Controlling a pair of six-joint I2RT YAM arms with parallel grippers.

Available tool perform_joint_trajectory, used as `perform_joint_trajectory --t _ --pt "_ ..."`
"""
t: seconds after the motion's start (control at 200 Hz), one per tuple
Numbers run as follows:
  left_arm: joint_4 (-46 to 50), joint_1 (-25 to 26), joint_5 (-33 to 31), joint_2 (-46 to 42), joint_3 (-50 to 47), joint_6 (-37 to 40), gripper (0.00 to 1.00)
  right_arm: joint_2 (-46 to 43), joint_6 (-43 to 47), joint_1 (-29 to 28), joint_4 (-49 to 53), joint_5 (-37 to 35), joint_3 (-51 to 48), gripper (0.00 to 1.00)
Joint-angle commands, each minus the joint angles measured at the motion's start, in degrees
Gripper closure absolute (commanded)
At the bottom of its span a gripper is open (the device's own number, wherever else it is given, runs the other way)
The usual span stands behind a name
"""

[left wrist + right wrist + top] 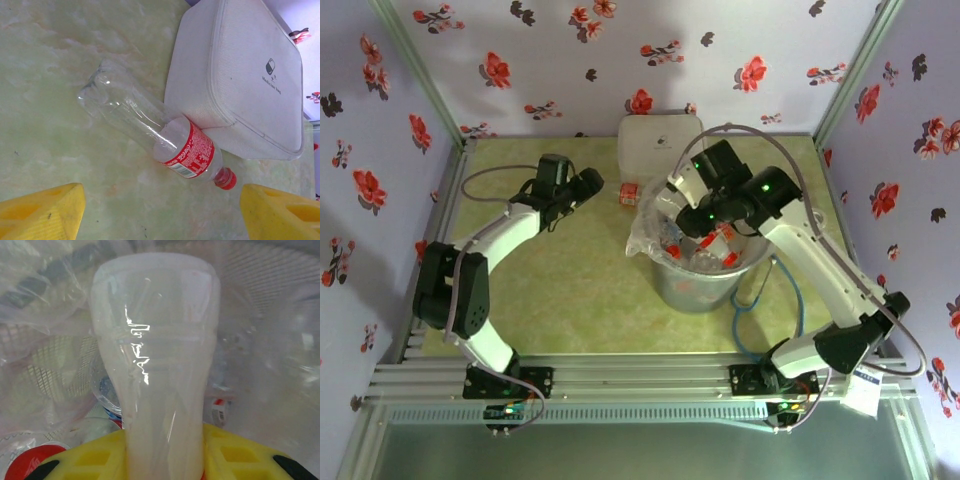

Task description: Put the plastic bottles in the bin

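A clear plastic bottle (165,135) with a red-and-white label and a red cap lies on its side on the table, its neck end against the white box. My left gripper (160,220) hovers over it, open, with its yellow fingers (42,215) well apart and the bottle just beyond them; from above, this left gripper (588,183) sits left of that bottle (628,192). My right gripper (162,460) is shut on another clear bottle (155,355), held over the inside of the bin (280,305). From above, the right gripper (688,205) is above the bin (695,290), which holds several bottles (712,243).
A white square lidded box (660,140) stands at the back, right behind the lying bottle, and it shows up close as the white box (240,75). A blue cable (752,320) trails to the right of the bin. Metal frame posts and flowered walls close in the table.
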State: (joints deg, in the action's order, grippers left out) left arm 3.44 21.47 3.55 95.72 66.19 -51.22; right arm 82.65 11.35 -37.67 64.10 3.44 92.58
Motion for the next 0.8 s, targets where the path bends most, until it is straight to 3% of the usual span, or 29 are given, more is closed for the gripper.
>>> perform_joint_trajectory --t 0.0,0.11,0.235,0.37,0.795 --pt "-1.58 -0.29 -1.07 2.04 -0.31 -1.37 0.19 1.90 -3.77 -0.21 1.71 0.40 -4.41 0.65" --pt "-2.46 -0.25 -0.83 3.78 0.24 -2.34 0.19 1.55 -4.23 -0.21 1.50 -0.06 -4.55 0.63" --pt "-3.42 -0.26 -0.74 5.46 0.86 -3.34 0.18 0.12 -4.43 -0.21 1.58 -0.94 -1.06 0.43" --pt "-4.05 -0.15 -0.74 7.07 2.03 -3.97 0.17 -2.51 -4.59 -0.21 0.53 -1.95 3.40 0.30" --pt "-6.82 0.03 -0.83 14.26 6.36 -7.35 0.16 -13.97 -6.25 -0.13 -11.89 -8.62 0.12 0.25"
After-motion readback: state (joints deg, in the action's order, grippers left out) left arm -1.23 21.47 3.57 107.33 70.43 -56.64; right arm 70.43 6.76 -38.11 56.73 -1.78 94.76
